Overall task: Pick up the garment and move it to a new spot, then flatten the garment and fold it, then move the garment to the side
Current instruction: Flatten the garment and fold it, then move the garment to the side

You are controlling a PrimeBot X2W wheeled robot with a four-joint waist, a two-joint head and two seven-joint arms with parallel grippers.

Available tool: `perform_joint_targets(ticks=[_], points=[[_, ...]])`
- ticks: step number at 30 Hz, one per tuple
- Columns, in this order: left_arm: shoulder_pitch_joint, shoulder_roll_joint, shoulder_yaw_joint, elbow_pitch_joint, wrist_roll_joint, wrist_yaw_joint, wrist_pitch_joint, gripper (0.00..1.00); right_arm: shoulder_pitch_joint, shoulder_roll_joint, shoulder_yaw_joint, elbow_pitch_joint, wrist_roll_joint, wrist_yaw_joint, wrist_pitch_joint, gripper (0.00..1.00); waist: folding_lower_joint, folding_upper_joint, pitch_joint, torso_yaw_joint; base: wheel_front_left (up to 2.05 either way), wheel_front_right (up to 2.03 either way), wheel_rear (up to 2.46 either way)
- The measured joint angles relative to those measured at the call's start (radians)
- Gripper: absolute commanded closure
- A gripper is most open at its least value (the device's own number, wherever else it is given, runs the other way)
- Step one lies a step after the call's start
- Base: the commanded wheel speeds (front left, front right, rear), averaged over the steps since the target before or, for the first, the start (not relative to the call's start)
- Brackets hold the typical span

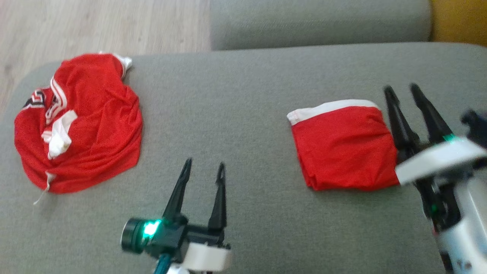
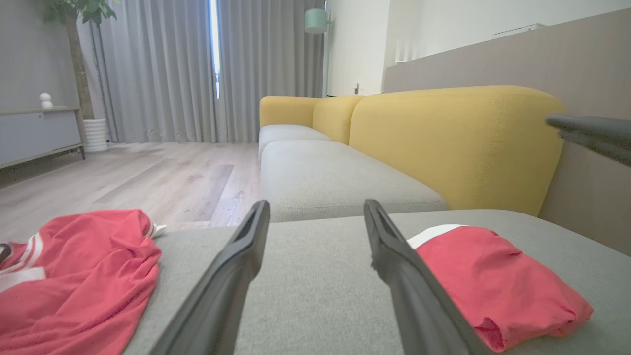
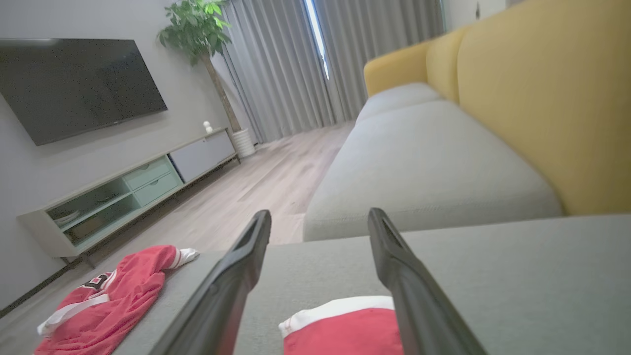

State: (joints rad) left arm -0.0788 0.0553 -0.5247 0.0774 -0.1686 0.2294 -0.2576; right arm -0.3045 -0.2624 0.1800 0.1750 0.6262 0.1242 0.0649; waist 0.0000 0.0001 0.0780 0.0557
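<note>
A folded red garment [image 1: 342, 146] with a white band along its far edge lies flat on the right of the grey cushion [image 1: 247, 95]. It also appears in the left wrist view [image 2: 493, 286] and the right wrist view [image 3: 345, 330]. My right gripper [image 1: 401, 88] stands open just beside its right edge, holding nothing; its fingers [image 3: 236, 276] are just to the right of the garment's white band. My left gripper [image 1: 205, 163] is open over bare cushion near the front middle, between the two garments. A crumpled red jersey [image 1: 80, 121] with white trim lies at the far left.
The grey cushion's left edge drops to a wood floor [image 1: 95, 26]. Another grey seat [image 1: 319, 23] lies beyond, with a yellow backrest [image 2: 458, 143] to the right. A TV cabinet [image 3: 123, 192] stands across the room.
</note>
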Motion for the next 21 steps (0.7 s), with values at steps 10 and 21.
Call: perform_joint_targets(ticks=[10,21], points=[[0.184,0.000,0.126,-0.025,-0.024,-0.001,0.001,0.00,0.336,0.028,-0.012,0.028,-0.196,0.000,-0.313,0.00,-0.0002,0.0000,-0.117,-0.053,0.00,0.00,0.00],[0.309,0.001,0.221,-0.083,-0.008,-0.010,0.001,0.00,0.453,0.132,-0.084,0.004,-0.410,0.000,-0.313,0.00,-0.0002,0.0000,-0.179,-0.054,0.00,0.00,0.00]])
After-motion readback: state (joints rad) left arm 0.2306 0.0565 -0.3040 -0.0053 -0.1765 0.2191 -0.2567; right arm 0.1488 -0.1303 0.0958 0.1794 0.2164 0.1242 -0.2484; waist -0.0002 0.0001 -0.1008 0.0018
